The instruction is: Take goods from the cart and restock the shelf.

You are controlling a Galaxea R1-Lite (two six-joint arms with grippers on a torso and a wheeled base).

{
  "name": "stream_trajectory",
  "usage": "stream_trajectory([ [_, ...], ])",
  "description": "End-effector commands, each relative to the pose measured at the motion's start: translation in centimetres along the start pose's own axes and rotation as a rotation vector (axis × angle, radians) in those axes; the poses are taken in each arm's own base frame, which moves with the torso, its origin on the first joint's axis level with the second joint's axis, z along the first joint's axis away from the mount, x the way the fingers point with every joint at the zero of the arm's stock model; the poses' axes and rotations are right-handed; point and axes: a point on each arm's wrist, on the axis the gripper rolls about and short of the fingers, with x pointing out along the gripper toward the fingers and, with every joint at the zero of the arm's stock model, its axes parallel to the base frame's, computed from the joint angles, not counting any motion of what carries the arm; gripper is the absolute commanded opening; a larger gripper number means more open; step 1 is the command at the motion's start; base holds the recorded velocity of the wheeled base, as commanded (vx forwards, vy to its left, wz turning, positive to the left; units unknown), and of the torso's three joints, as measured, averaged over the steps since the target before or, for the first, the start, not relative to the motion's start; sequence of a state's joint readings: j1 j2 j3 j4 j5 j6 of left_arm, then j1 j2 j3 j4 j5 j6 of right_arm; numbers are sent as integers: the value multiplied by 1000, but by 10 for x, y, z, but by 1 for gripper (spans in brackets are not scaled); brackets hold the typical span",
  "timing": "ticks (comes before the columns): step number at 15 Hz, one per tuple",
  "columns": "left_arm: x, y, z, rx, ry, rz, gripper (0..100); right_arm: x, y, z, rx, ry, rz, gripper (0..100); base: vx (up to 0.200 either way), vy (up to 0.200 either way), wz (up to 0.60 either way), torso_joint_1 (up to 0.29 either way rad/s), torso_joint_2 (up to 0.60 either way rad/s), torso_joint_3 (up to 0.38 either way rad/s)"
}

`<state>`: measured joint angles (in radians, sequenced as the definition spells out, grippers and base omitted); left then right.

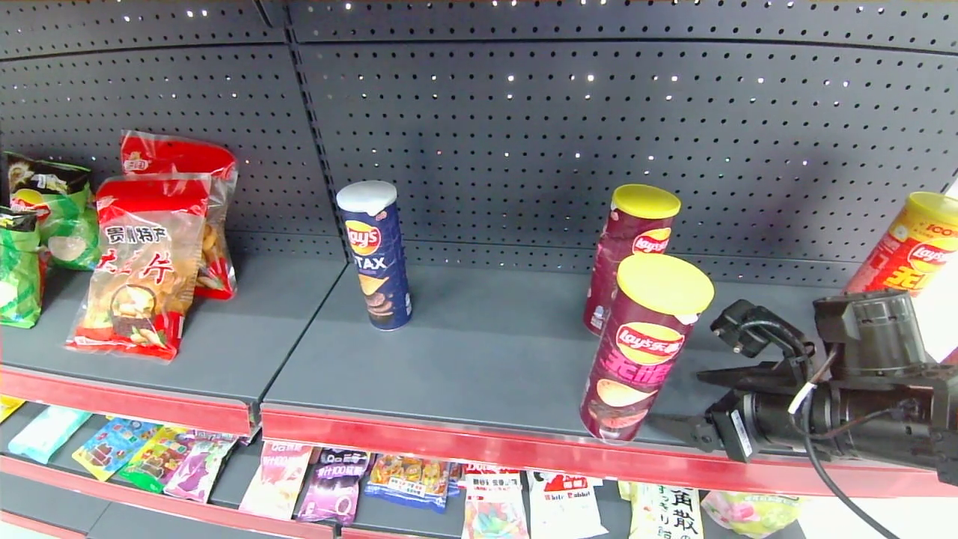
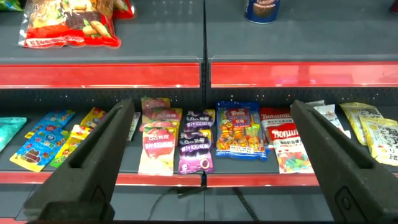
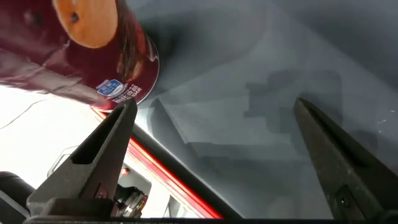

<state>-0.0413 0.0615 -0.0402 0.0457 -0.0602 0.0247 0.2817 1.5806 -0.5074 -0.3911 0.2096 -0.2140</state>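
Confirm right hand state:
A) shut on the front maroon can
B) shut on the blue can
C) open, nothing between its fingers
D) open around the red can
C: the right hand is spread wide over the bare shelf, with the front maroon can standing free just outside it at the shelf's front edge.

The shelf (image 1: 479, 352) has a wide bare patch between the blue can (image 1: 374, 254) and the front red can (image 1: 647, 344). That can stands at the shelf's front edge, just left of the right gripper (image 1: 677, 400). The back red can (image 1: 632, 247) is close behind it. On the far left, bags (image 1: 142, 269) take up the room.
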Motion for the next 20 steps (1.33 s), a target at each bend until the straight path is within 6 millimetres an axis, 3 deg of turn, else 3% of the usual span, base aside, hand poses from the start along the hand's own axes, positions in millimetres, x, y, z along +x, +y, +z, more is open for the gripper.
stream_trajectory([
  [1,0,0,0,0,0,0,100,2,1,-1,-2,6,5,100,0,0,0,0,0,0],
  [16,0,0,0,0,0,0,100,-2,2,-2,-1,0,4,100,0,0,0,0,0,0],
  [19,0,0,0,0,0,-17,100,-36,8,-1,-19,-89,-56,100,0,0,0,0,0,0],
  [20,0,0,1,7,1,-21,100,-64,15,-2,-40,-172,-122,100,0,0,0,0,0,0],
])
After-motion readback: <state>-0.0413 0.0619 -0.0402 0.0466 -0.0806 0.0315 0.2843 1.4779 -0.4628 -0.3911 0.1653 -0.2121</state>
